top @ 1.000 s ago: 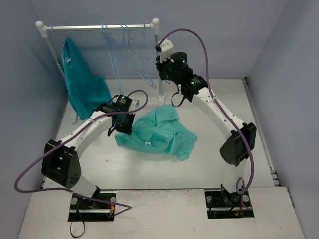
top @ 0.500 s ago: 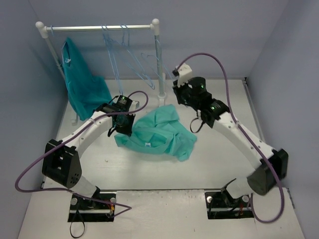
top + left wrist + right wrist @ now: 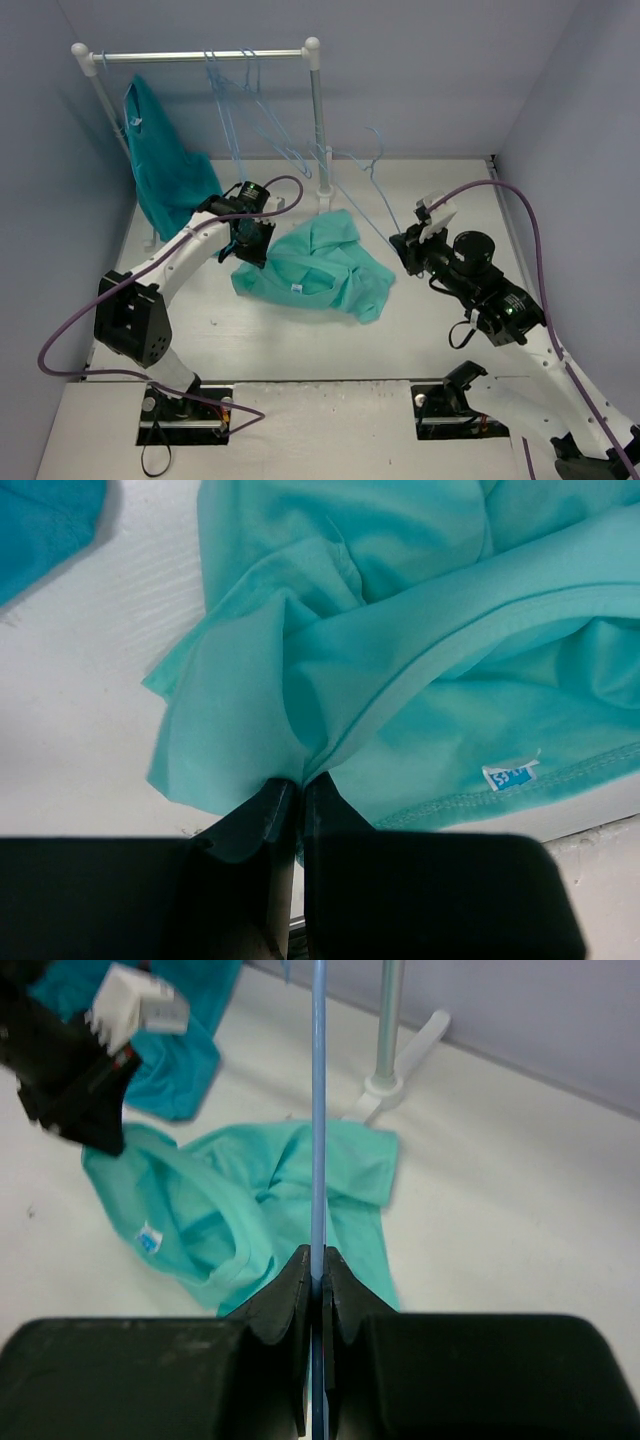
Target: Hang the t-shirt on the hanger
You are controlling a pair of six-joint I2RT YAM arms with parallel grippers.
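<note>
The mint-teal t-shirt [image 3: 320, 270] lies crumpled on the table, its neck opening and white tag [image 3: 508, 775] showing. My left gripper [image 3: 247, 248] is shut on a fold of the t-shirt [image 3: 350, 660] at its left edge, near the collar. My right gripper [image 3: 403, 245] is shut on a thin pale-blue hanger [image 3: 365, 190], held in the air to the right of the shirt, off the rail. In the right wrist view the hanger wire [image 3: 318, 1110] runs straight up from between the closed fingers [image 3: 300, 1285], with the t-shirt [image 3: 250, 1200] below.
A white-and-metal clothes rail [image 3: 200, 55] stands at the back with several more pale-blue hangers [image 3: 250, 110] on it. A darker turquoise garment [image 3: 165, 170] hangs at its left end. The rail's post and foot [image 3: 322, 185] stand just behind the shirt.
My right arm has swung from the rail down and to the right, carrying the hanger off the rail to the table's right side. The left gripper stays on the shirt.
</note>
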